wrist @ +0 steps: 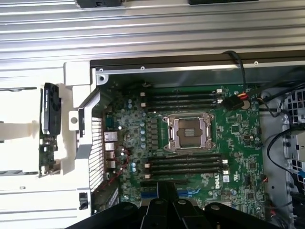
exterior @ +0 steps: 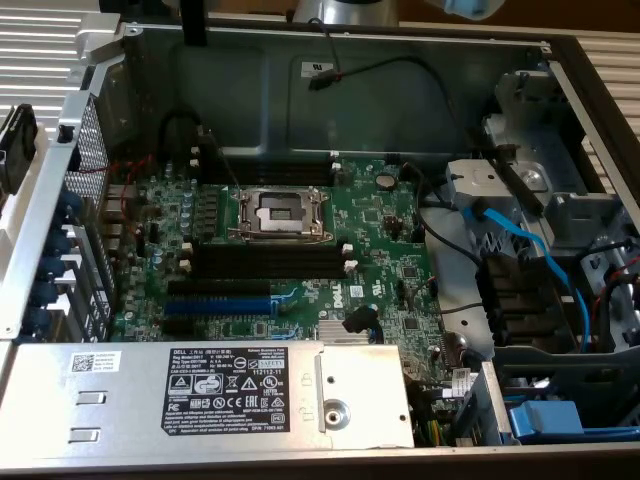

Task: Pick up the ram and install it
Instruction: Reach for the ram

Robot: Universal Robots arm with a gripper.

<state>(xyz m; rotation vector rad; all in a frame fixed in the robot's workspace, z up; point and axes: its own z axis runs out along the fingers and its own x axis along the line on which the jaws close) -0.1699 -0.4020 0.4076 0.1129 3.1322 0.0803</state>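
Note:
The ram (wrist: pixel 49 125) is a long dark stick with a green end. It stands on edge in a white holder (wrist: pixel 28 126) outside the open computer case, beside the case's perforated rear panel. In the exterior view a dark stick (exterior: pixel 16 145) at the far left edge looks like the same ram. My gripper (wrist: pixel 167 187) hangs high over the motherboard (wrist: pixel 238 143), well away from the ram. Its black fingers (wrist: pixel 161 195) are shut together with nothing between them. Two banks of black memory slots (wrist: pixel 185 165) (wrist: pixel 182 98) with white clips flank the CPU socket (wrist: pixel 188 132), and all look bare.
A silver power supply (exterior: pixel 200 395) with a black label covers the near part of the case. Blue and black cables (exterior: pixel 520 250) and drive bays fill the exterior view's right. Blue and black expansion slots (exterior: pixel 215 300) lie near the memory slots (exterior: pixel 265 260). Ribbed metal flooring (wrist: pixel 152 33) surrounds the case.

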